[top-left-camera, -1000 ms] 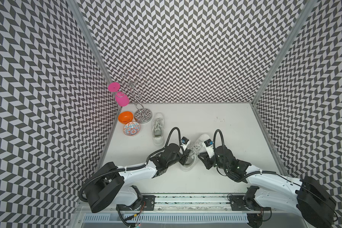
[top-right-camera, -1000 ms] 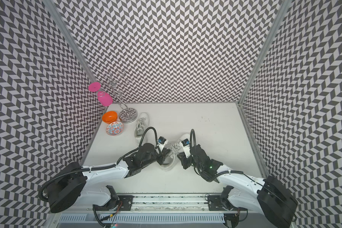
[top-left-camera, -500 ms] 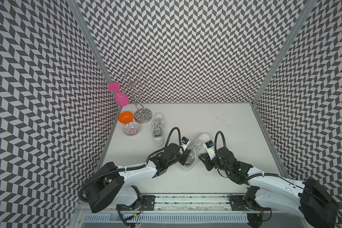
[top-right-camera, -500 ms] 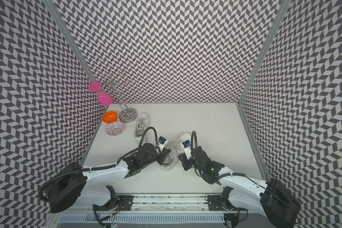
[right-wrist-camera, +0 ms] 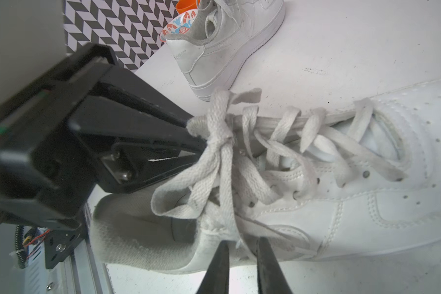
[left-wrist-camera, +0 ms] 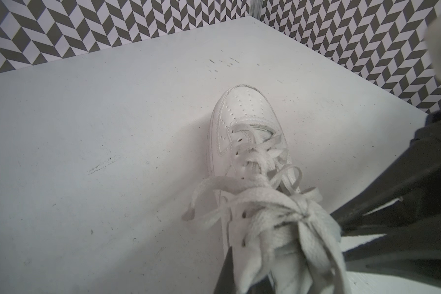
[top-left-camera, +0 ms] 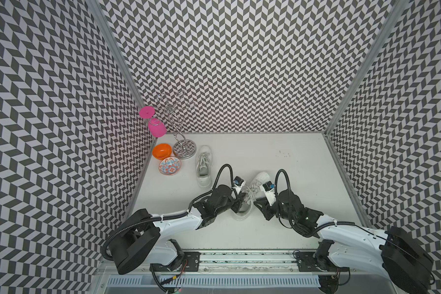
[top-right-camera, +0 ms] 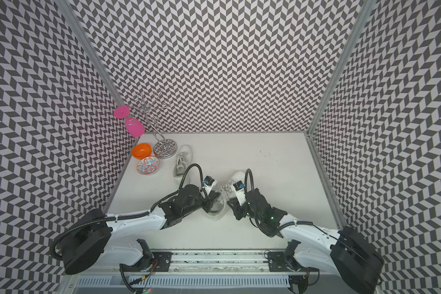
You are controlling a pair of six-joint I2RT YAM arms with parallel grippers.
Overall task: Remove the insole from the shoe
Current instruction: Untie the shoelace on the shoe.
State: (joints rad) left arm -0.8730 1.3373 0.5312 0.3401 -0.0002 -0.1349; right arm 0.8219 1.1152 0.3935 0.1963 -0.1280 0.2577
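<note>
- little has moved in the last second: both arms and the shoe sit about where they were.
- left gripper is closed, its tips pinching the bunched knot of the laces.
- right gripper is nearly closed, closing at a hanging lace end beside the shoe's side.
- the shoe, a white perforated sneaker with loose greyish laces and grey lining, stands upright at the front middle of the table, toe angled away to the right.
- the insole cannot be made out in the shadowed opening.
- a second white sneaker stands off to the left, near a patterned bowl.
</note>
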